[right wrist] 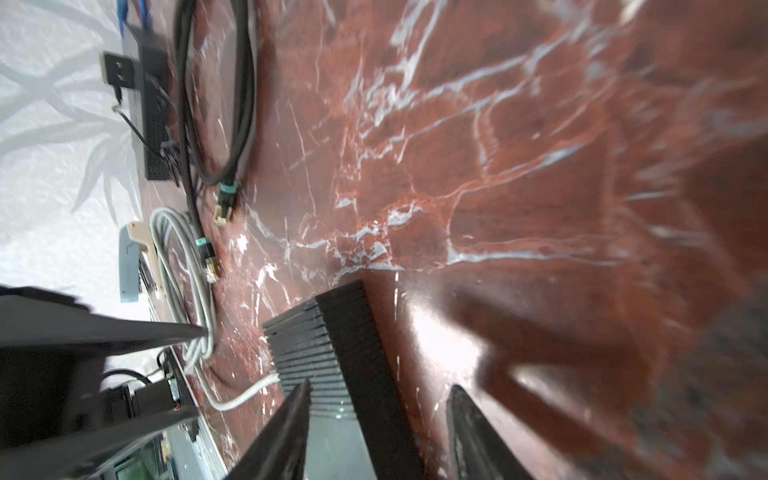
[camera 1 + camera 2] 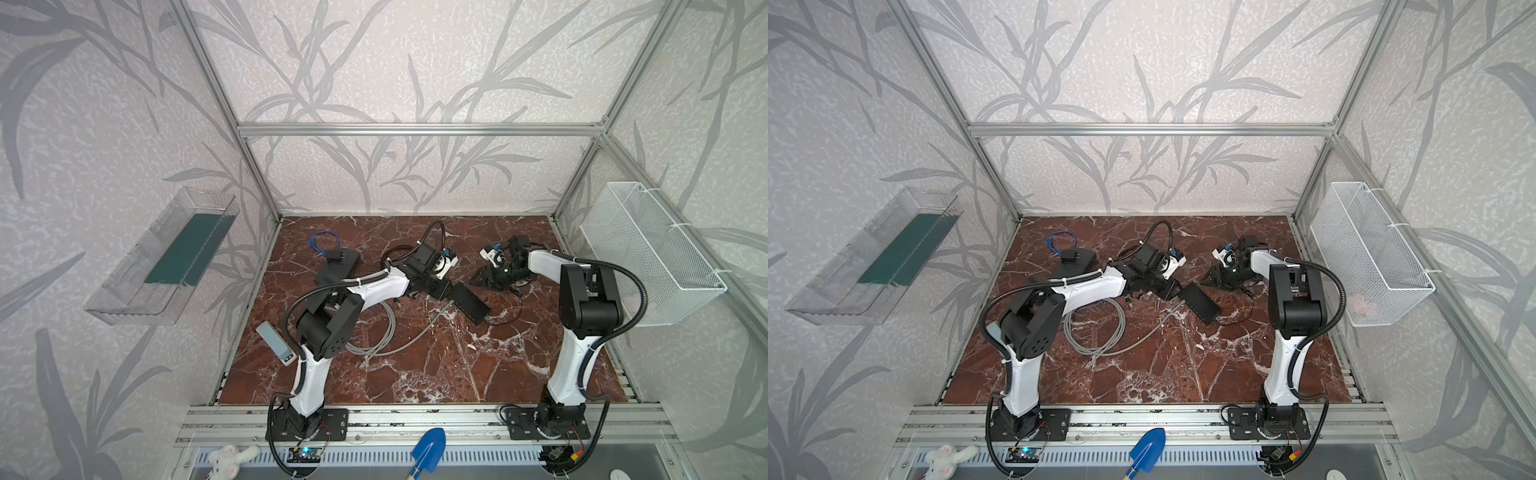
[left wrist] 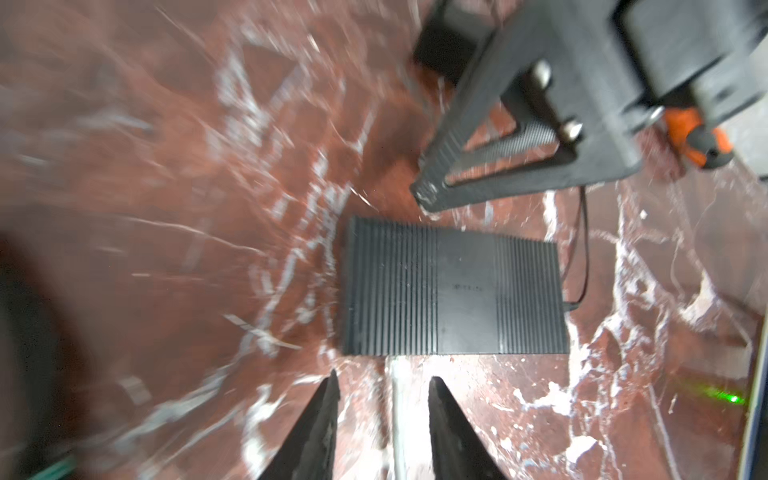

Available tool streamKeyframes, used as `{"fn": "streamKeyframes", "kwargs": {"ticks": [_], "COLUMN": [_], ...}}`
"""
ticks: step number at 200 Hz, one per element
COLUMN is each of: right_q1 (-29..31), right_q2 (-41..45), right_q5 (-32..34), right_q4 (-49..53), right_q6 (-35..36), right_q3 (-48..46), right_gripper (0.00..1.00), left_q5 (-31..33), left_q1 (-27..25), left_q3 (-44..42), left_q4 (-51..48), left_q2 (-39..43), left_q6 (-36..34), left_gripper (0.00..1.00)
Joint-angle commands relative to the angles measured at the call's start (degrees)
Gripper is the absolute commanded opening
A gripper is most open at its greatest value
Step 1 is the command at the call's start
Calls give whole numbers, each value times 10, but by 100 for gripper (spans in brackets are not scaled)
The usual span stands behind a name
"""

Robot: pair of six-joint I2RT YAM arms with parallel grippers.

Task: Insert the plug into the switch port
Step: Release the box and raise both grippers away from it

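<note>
Since the left gripper stands released, its fingers apart on either side of the grey cable without pinching it, nothing holds the plug. The plug itself is hidden where the cable meets the switch, just ahead of the fingertips. If it is not latched, a finger brushing the cable on the way back could pull it out, or drag the light switch along by it. Beyond the switch, the right gripper is likewise released, its jaws spread across the switch's end with one finger clear of the side. Lifting askew, it could knock the box and strain the thin black power lead plugged into the switch's side.
</note>
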State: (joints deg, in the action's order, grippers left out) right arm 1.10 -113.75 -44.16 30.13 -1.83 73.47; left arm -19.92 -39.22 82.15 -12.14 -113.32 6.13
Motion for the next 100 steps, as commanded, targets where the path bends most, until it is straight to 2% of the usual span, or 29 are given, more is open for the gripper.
{"fn": "streamKeyframes", "kwargs": {"ticks": [1,34,46,57,67,78,100], "right_q1": [6,29,41,51,61,75,101], "right_q2": [57,102,114,121,126,128,133], "right_q5": [-10,31,51,61,70,79,101], "right_q4": [-29,-18,-13,-12,-12,-10,-2], "right_q6": [-21,-1,5,8,9,11,18], "right_q3": [-25,-39,-41,-42,-41,-39,-34], "right_gripper": [53,53,53,53,54,53,53], "left_q5": [52,157,185,200,225,230,147], "left_q1": [36,74,87,104,118,136,179], "left_q3": [2,-9,-16,-36,-43,-44,-20], "left_q4": [-53,-79,-64,-21,-1,1,-40], "left_q2": [49,100,118,131,133,129,105], "left_q6": [3,-49,-67,-53,-37,-24,-5], "left_gripper": [39,42,55,77,82,81,55]}}
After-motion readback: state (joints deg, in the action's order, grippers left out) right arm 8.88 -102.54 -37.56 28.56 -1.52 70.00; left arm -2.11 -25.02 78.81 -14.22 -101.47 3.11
